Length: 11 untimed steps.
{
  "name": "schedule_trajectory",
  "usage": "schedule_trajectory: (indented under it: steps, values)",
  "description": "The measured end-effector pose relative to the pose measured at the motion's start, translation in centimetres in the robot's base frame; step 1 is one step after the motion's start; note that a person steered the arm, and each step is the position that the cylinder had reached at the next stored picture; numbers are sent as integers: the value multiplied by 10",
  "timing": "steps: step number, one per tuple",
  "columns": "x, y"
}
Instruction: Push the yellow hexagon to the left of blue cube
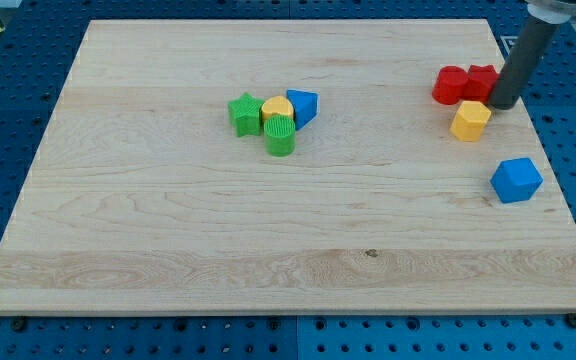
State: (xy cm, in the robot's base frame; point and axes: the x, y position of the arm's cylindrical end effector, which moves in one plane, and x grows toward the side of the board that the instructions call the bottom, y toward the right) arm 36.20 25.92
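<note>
The yellow hexagon [470, 120] lies near the board's right edge, up and left of the blue cube [516, 180]. My tip [504, 104] is the end of the dark rod coming from the view's top right. It stands just up and right of the yellow hexagon, close to it, and touches or nearly touches the right red block [483, 80]. The blue cube sits below my tip, apart from it.
Two red blocks, the left one [453, 86] next to the right one, sit above the hexagon. A cluster at centre-left holds a green star [244, 113], a yellow heart [277, 108], a green cylinder [280, 136] and a blue triangular block [304, 105]. The wooden board [168, 230] ends near the cube.
</note>
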Motion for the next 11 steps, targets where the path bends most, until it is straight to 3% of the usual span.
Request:
schedule_trajectory:
  steps: [2, 6, 7, 10, 11]
  values:
    - [-3, -55]
    - [28, -3]
    - [59, -43]
    - [47, -102]
    - [89, -131]
